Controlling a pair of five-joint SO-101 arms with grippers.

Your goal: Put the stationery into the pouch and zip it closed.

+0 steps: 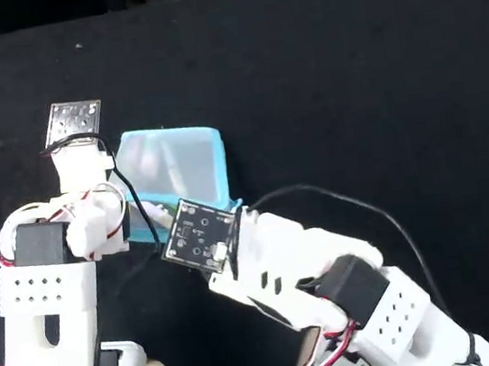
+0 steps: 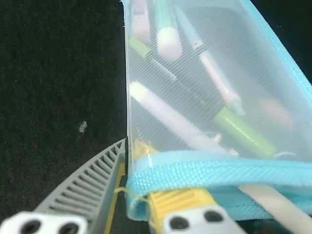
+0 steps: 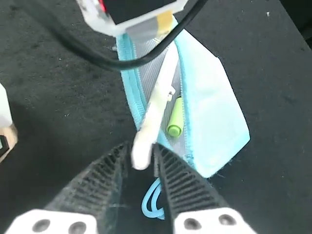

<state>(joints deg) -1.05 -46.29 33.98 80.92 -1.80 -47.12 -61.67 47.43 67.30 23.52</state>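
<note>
Right gripper (image 3: pixel 140 150): my fingers are pressed onto the tail of the white pen (image 3: pixel 156 102), pinching it from both sides.
White pen: it is about half in. The front lies inside the open mouth and the tail sticks out between my fingers.
Zip cord (image 3: pixel 152 200): a blue loop hangs just under my right fingers, untouched.
Green marker (image 3: pixel 175 119): it is already inside, just beside the white pen.
Left gripper (image 2: pixel 129 151): my fingers pinch the corner of the pouch (image 1: pixel 178 160) at its zipper band.
Pouch: it is held up over the black table (image 1: pixel 347 68) between my two arms, with several pens visible through the mesh.
Done: I judge most of the stationery is stowed.
Left: I need to push this pen fully in, let go, then pull the zip shut. That is roughly the last third.
</note>
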